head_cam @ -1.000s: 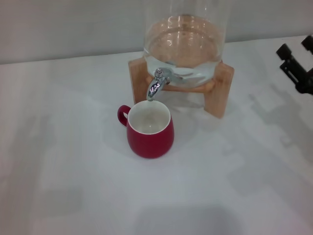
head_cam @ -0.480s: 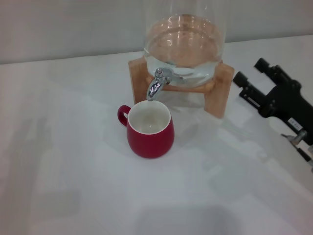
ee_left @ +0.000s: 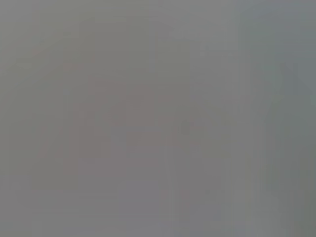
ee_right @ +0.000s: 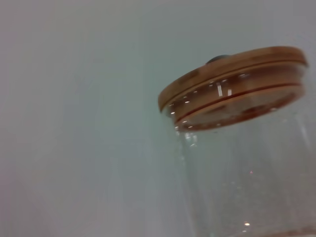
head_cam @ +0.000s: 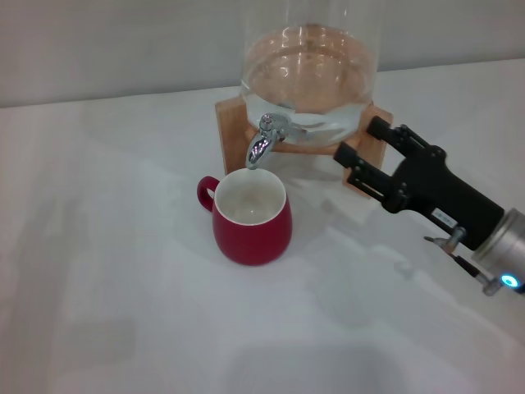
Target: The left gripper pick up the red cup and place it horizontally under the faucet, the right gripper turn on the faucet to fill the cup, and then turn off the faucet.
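The red cup (head_cam: 250,217) stands upright on the white table, mouth up, handle pointing left, right below the faucet's spout. The chrome faucet (head_cam: 262,141) sticks out of the clear glass dispenser (head_cam: 308,70), which rests on a wooden stand (head_cam: 369,156). My right gripper (head_cam: 361,139) is open and empty, its fingers reaching in from the right in front of the stand, well right of the faucet. The left gripper is out of view. The left wrist view shows only blank grey.
The right wrist view shows the dispenser's wooden lid (ee_right: 232,79) and glass wall (ee_right: 247,182) from below. The white table (head_cam: 123,287) stretches left and in front of the cup. A grey wall stands behind the dispenser.
My right gripper has come in from the right edge and moved left toward the dispenser's stand. The cup and faucet have not moved.
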